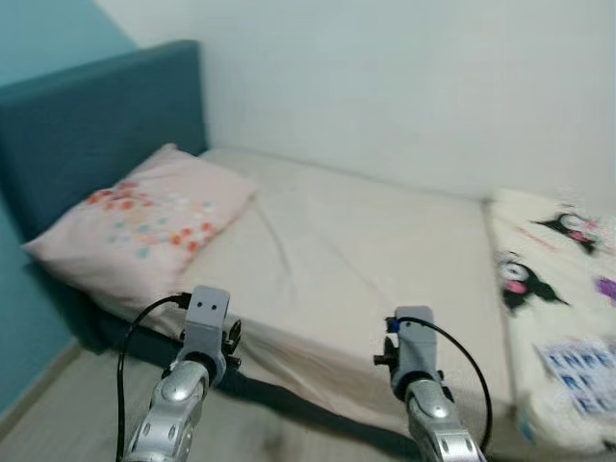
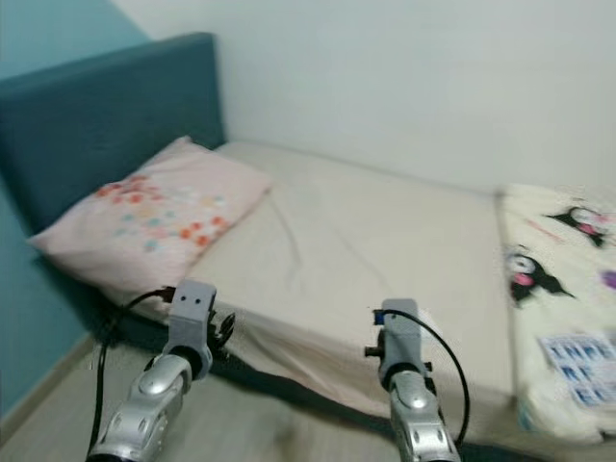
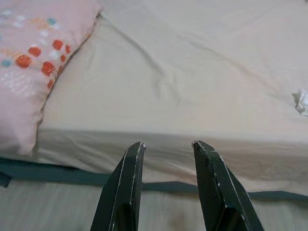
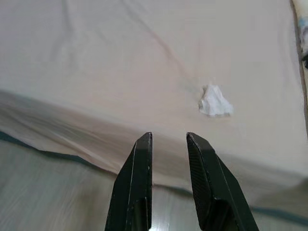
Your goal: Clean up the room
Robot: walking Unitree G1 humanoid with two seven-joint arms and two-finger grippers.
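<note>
Both hands, left (image 3: 166,144) and right (image 4: 168,137), hover slightly spread, empty, before my small crumpled white tissue (image 4: 214,101) on the beige bedsheet (image 4: 144,57).

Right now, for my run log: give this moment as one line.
stage: approaching bed | left tool: open, empty | right tool: open, empty | target: crumpled tissue on sheet

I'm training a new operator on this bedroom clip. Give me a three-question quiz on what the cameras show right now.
1. True or false: the pink pillow lies against the teal headboard.
2. What small item lies on the beige sheet ahead of the right tool? A) sock B) crumpled white tissue C) cup
3. Fill in: the left tool holds ____.

Key: 1 true; 2 B; 3 nothing, its fingers are apart and empty, short of the bed edge.
</note>
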